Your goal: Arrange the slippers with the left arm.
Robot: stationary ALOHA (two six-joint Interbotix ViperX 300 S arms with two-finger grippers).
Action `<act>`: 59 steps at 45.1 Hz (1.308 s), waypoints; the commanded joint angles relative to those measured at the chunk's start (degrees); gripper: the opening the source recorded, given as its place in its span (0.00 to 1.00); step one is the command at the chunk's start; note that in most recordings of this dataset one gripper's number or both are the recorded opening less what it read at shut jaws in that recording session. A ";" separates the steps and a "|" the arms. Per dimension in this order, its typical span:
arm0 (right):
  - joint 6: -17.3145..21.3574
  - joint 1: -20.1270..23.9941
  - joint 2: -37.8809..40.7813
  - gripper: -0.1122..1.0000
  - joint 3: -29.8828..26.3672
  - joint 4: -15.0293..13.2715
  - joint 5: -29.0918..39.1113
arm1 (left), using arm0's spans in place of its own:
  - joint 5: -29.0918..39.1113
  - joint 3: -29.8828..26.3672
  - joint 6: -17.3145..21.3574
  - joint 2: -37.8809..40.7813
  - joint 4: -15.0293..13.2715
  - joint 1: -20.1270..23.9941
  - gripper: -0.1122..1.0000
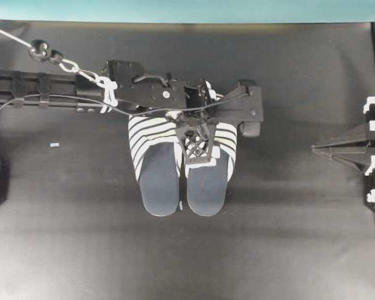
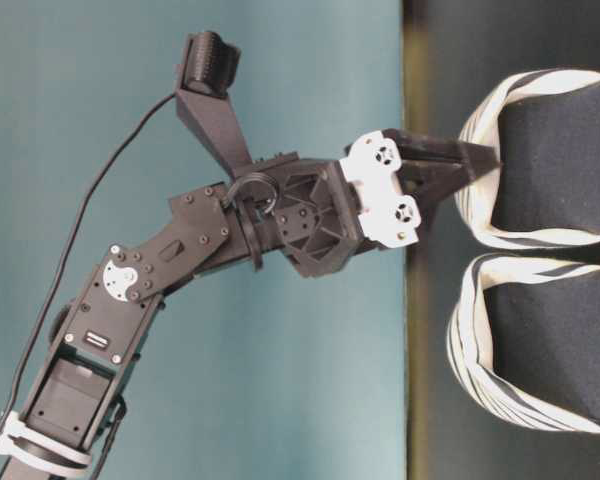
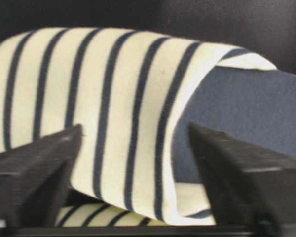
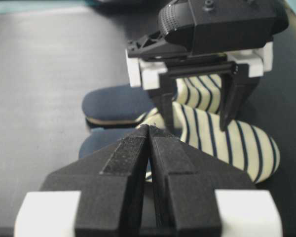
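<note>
Slippers [image 1: 181, 172]: a pair, side by side and touching, near the middle of the table [image 1: 287, 250]; heels point to the lower edge of the overhead view.
Alignment: heels roughly level; the pair looks close to arranged.
Left gripper [image 1: 200, 147]: jaws spread apart over the striped upper of the slipper on the right in the overhead view; the wrist view shows one finger [image 3: 34, 168] on each side of the fabric, nothing clamped.
Right gripper [image 4: 149, 148]: jaws closed, empty, parked well apart from the pair.
Handling, judged: light; soft fabric upper that folds under pressure; sole stiffer.
Grasp point, judged: the upper's open edge, pinched across the fabric.
Risk, judged: dragging one slipper nudges its neighbour.
</note>
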 commanded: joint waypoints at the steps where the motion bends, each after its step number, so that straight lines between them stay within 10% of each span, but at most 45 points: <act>1: 0.35 -0.35 0.26 0.11 -0.35 0.26 -0.62 | -0.18 0.26 0.18 -0.70 0.18 -0.35 0.90; 22: 1.58 -0.35 0.26 0.11 -0.35 0.44 -0.53 | -5.71 3.78 4.22 -14.59 0.09 -2.64 0.89; 59: 1.49 -1.14 -2.37 0.11 -0.62 0.44 4.92 | -38.23 44.38 3.52 -48.52 0.09 -6.06 0.88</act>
